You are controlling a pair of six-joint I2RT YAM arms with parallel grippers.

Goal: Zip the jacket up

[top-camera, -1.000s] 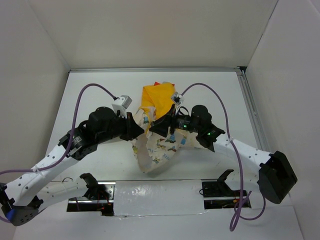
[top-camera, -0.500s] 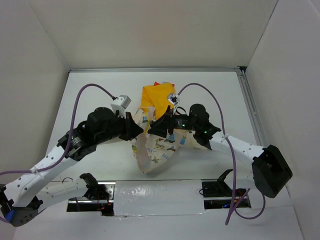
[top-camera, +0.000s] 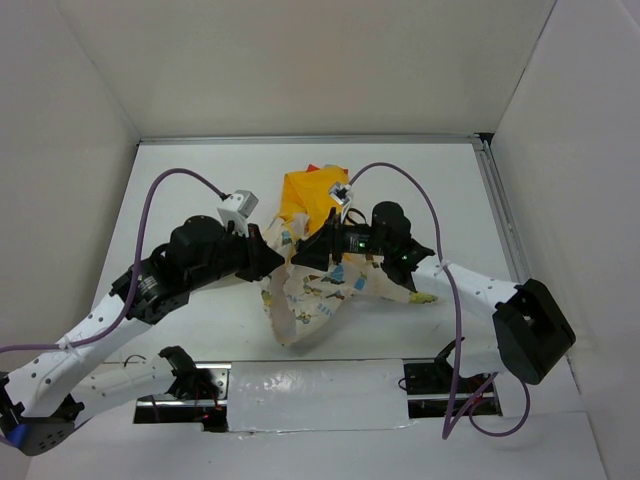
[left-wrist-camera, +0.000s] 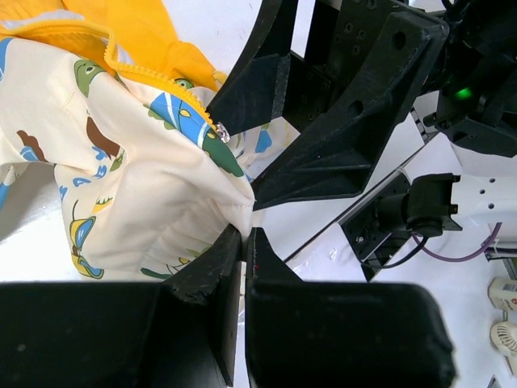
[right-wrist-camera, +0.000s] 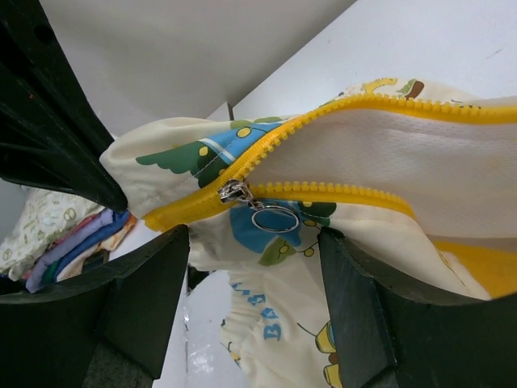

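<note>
The jacket (top-camera: 312,292) lies bunched at the table's middle, cream with cartoon prints, its yellow-orange hood (top-camera: 311,192) towards the back. My left gripper (top-camera: 284,262) is shut on the cream hem fabric (left-wrist-camera: 234,206), just below the zipper's lower end. The yellow zipper (right-wrist-camera: 339,191) is open above its silver slider (right-wrist-camera: 233,192), which carries a ring pull (right-wrist-camera: 275,218). The slider also shows in the left wrist view (left-wrist-camera: 221,132). My right gripper (top-camera: 301,255) is open, its fingers (right-wrist-camera: 145,291) on either side of the fabric just below the slider, not gripping it.
White walls enclose the table on three sides, and a metal rail (top-camera: 500,215) runs along its right edge. A taped strip (top-camera: 300,393) lies at the near edge between the arm bases. A pile of folded cloths (right-wrist-camera: 52,234) shows beyond the left finger.
My right arm has swung left and slightly back, bringing its open gripper closer around the zipper's lower end. My left gripper keeps its hold and has shifted only slightly.
</note>
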